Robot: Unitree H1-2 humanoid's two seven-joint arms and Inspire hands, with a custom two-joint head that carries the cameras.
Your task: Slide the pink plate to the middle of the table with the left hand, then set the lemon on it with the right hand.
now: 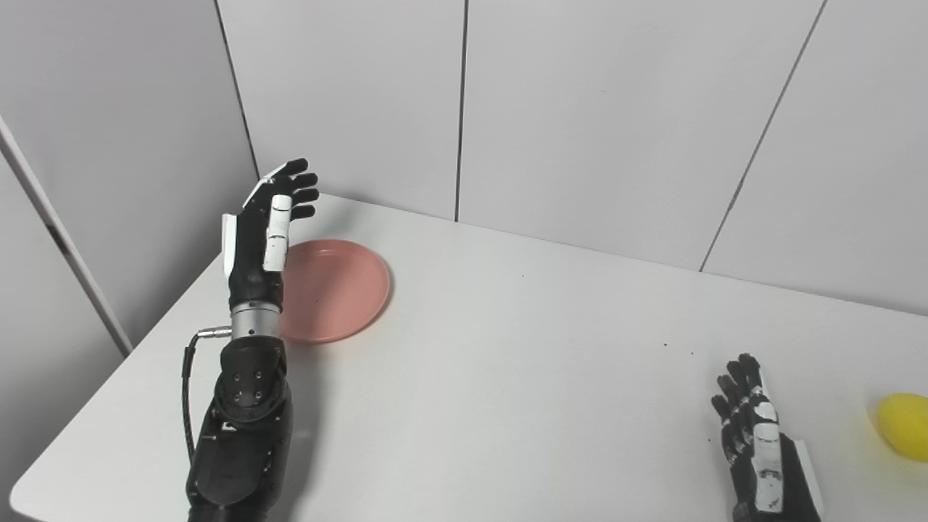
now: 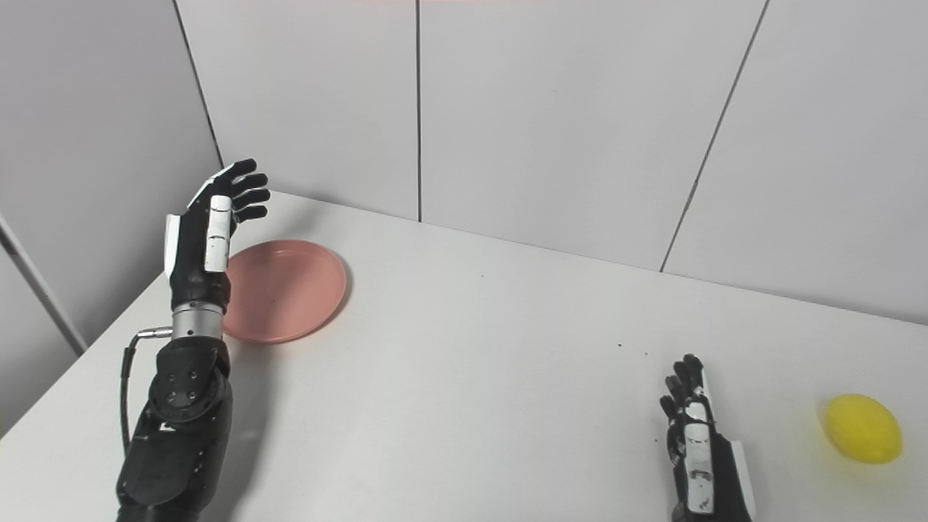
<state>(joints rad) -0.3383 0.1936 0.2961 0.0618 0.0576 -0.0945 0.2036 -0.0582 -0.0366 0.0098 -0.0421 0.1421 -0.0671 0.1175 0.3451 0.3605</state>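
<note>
Pink plate (image 1: 333, 290): flat on the white table (image 1: 507, 377), far-left part, about 10 o'clock from the table's middle.
Left hand (image 1: 264, 225): raised over the plate's left rim, fingers spread and a little curled, holding nothing; contact with the plate cannot be told.
Lemon (image 2: 863, 428): on the table at the near right, about 4 o'clock from the middle.
Right hand (image 2: 696, 442): low at 5 o'clock, just left of the lemon and apart from it, fingers loosely apart, empty.

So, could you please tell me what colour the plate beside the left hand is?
The plate is plain pink, unpatterned; the right eye view shows it best.
</note>
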